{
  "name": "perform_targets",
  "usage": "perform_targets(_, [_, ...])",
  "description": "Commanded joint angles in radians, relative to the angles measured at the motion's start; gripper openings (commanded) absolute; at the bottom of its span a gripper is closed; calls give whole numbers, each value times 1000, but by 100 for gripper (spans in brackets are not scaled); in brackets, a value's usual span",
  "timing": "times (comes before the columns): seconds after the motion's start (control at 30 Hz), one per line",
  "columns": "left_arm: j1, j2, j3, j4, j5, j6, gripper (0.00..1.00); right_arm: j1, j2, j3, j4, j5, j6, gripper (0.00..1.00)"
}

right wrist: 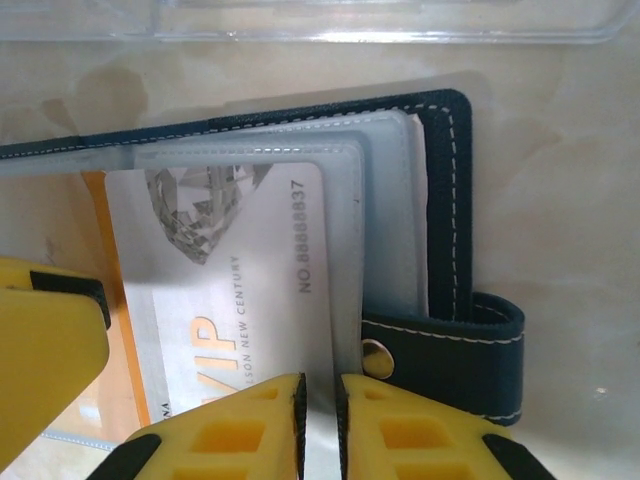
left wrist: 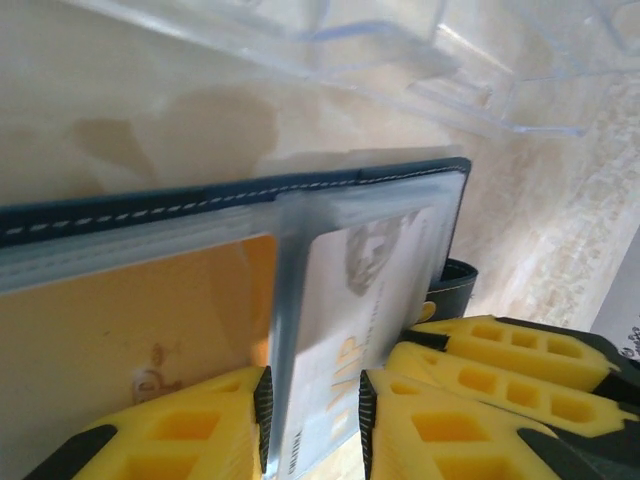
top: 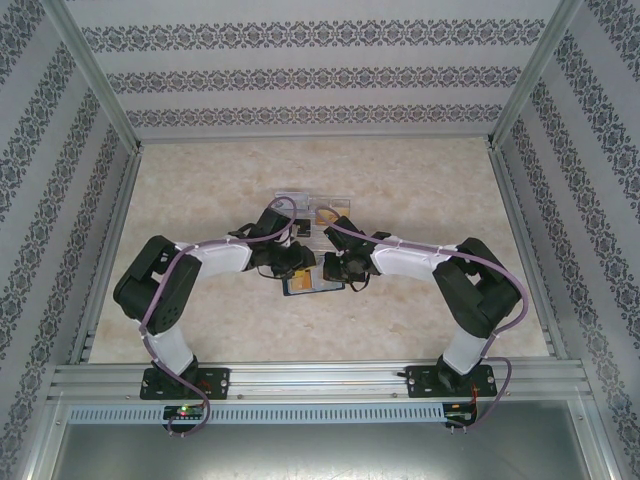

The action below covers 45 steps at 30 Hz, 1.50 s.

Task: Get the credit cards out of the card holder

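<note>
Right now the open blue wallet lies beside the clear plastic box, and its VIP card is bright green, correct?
Not green: the VIP card is pale white with orange lettering, as the right wrist view shows. The open blue wallet does lie beside the clear plastic box.

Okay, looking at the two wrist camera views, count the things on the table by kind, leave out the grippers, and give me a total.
Dark navy folding card holder: 1
Thin plastic cards: 2, a silver-white VIP card and a yellow-orange card
Clear plastic compartment box: 1
Total: 4
</note>
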Motion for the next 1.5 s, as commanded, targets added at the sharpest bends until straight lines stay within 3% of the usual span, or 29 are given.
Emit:
perform_targets(0.0, [-9, 21, 22, -29, -5, 57, 31, 0, 28, 11, -13, -19, 5, 19])
perform_targets(0.23, [-8, 21, 39, -72, 15, 134, 31, 0, 37, 9, -8, -30, 5, 19])
perform_targets(0.57, [-2, 34, 27, -1, 130, 143, 28, 0, 49, 10, -18, -27, 5, 19])
perform_targets(1.17, [23, -34, -16, 8, 156, 163, 8, 1, 72, 7, -39, -5, 14, 18])
perform_targets(1.47, [38, -72, -18, -110, 84, 235, 0, -2, 60, -3, -38, 2, 19, 18])
